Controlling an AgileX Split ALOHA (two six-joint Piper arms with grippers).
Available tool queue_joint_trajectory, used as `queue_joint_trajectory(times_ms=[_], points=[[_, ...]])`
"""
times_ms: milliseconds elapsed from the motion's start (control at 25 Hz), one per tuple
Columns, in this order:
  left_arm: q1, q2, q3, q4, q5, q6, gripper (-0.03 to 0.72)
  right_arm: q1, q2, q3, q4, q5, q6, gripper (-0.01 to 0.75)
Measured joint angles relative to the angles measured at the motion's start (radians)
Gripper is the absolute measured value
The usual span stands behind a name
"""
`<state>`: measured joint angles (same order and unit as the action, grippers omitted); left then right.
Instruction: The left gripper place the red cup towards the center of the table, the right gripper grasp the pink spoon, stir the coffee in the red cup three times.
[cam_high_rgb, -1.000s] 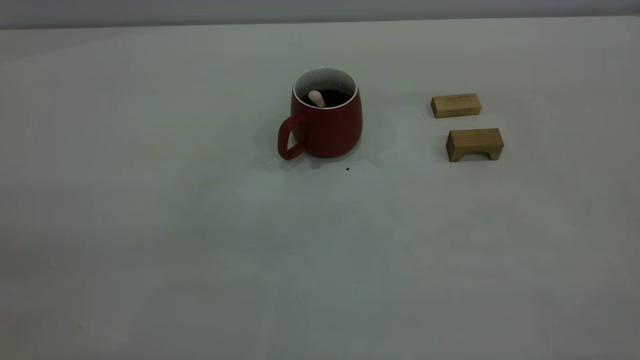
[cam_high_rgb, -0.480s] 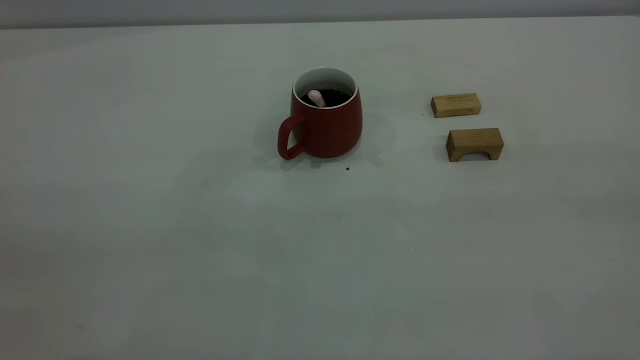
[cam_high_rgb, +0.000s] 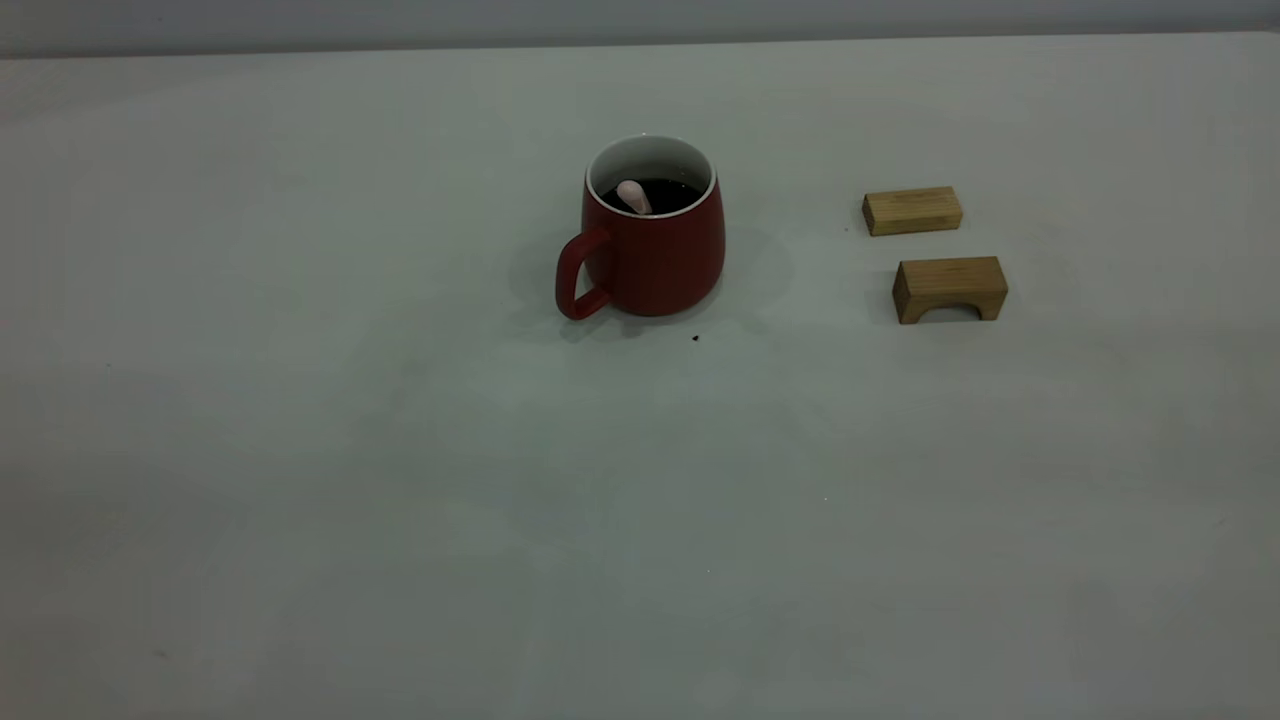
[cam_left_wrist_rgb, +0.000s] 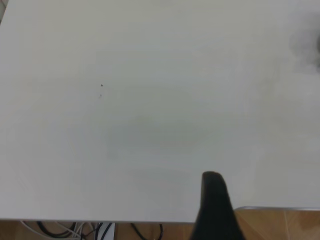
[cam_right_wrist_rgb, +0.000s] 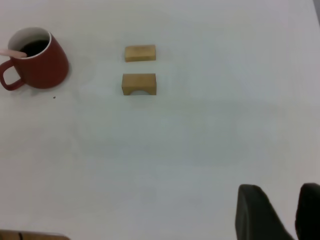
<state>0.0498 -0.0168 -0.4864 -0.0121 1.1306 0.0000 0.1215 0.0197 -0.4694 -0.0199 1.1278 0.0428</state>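
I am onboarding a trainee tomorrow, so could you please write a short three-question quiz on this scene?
1. True or false: the pink spoon stands in the red cup.
2. How many wooden blocks lie on the table? A) one B) two C) three
3. Fill in: the cup's handle points toward the ___ arm's side in the exterior view.

Key:
1. True; its handle leans on the rim, above the coffee.
2. B: a flat block and an arched block.
3. Left.

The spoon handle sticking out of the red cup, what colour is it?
Pale pink. The pink spoon handle shows best in the exterior view, leaning against the red cup's white rim.
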Motion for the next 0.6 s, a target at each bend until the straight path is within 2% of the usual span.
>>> queue_joint_trajectory(times_ms=[200, 440, 600], points=[[0.000, 0.000, 0.000, 0.000, 0.000, 0.000, 0.586, -0.003, -0.001, 0.000, 0.001, 0.000, 0.000, 0.239], [0.000, 0.000, 0.000, 0.000, 0.000, 0.000, 0.586, -0.079, -0.001, 0.000, 0.001, 0.000, 0.000, 0.239], [0.000, 0.000, 0.000, 0.000, 0.000, 0.000, 0.586, -0.083, -0.001, 0.000, 0.001, 0.000, 0.000, 0.239]])
